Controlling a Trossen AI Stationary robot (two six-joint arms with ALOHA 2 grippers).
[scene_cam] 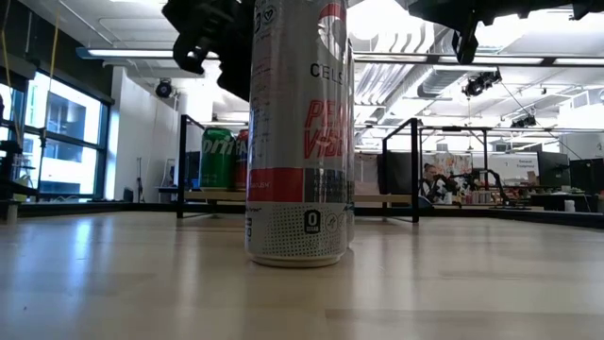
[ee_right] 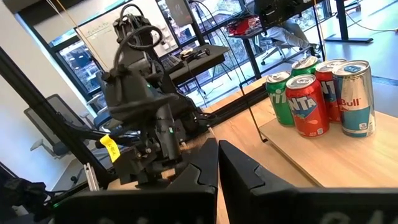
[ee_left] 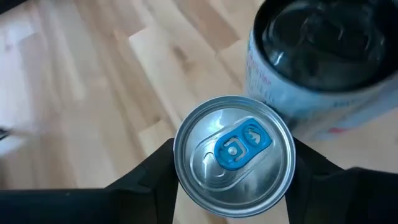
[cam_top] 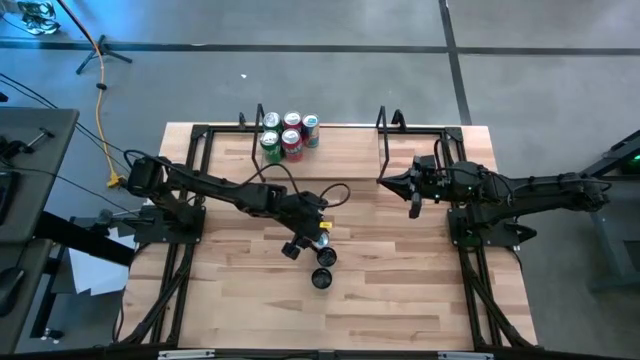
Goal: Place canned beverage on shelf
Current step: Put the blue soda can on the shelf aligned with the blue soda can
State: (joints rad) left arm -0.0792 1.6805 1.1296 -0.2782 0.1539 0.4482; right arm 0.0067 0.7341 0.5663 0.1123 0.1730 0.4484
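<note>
A silver can with a blue tab (ee_left: 233, 155) sits between the fingers of my left gripper (cam_top: 320, 238) near the table's middle. Two black-topped cans (cam_top: 325, 257) (cam_top: 321, 279) stand just nearer the table's near edge; the nearest fills the low view (scene_cam: 300, 142) and hides the silver can there. The shelf (cam_top: 330, 135), a pale board with black wire uprights, lies at the far edge with several cans (cam_top: 290, 135) standing on its left part. My right gripper (cam_top: 412, 195) is shut and empty, up in the air near the shelf's right end. My left gripper pinches the silver can between its two fingers, one on each side of the can's wall just below the top rim (ee_left: 180, 171). The fingers come from above, pointing down. The can is upright; whether its base is on the table I cannot tell.
A black-topped can (ee_left: 323, 50) stands close beside the held can. The shelf's right part (ee_right: 323, 155), beside the green, red and blue-silver cans (ee_right: 317, 99), is bare board. Black frame rails run along the table's left and right sides.
</note>
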